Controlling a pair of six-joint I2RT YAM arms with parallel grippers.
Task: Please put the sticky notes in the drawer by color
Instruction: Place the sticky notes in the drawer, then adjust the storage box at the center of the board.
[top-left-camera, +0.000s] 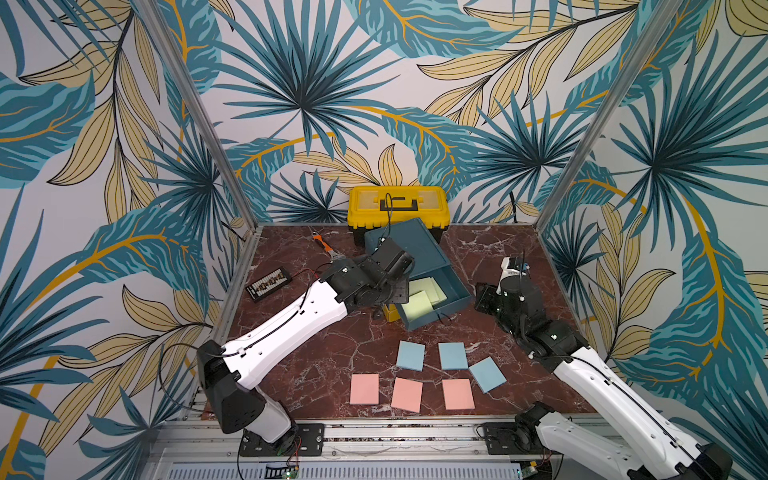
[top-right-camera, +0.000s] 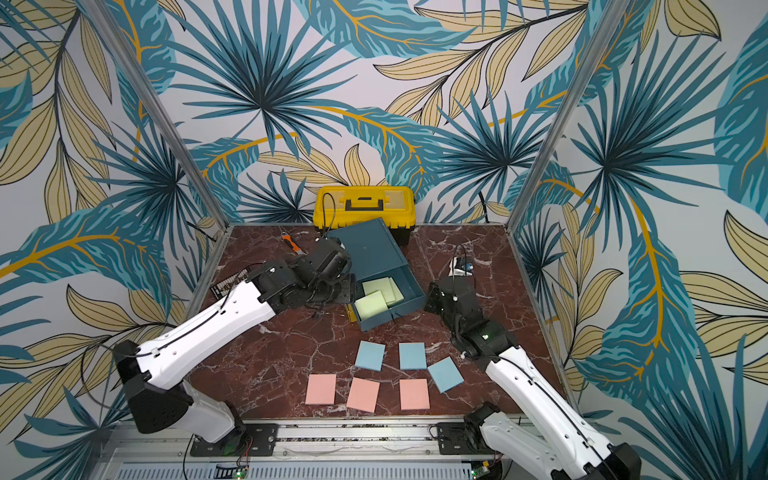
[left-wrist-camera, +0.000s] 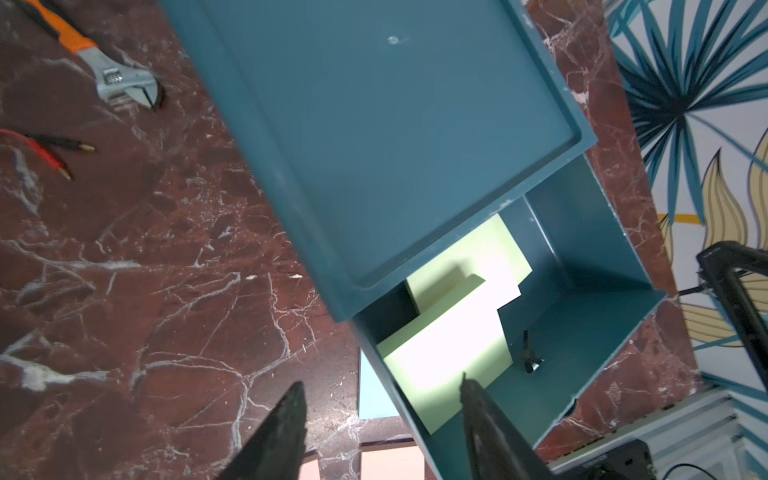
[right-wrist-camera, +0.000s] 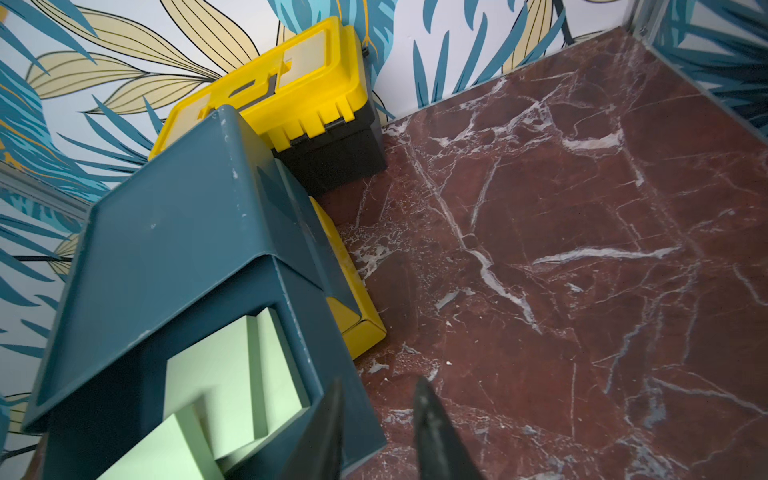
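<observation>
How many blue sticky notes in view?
3 blue sticky notes, all flat on the table in front of the open drawer: two side by side, a third tilted nearer the right arm. The lower drawers could hide more.

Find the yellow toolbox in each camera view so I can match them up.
Top view: yellow toolbox at the back wall, centre, behind the teal cabinet.
Top view: yellow toolbox mid back wall, behind the teal cabinet.
Left wrist: not in it; the teal cabinet shows.
Right wrist: yellow toolbox against the wall, behind the teal cabinet.
Shared landmark: the teal cabinet's open drawer holding green sticky notes.
</observation>
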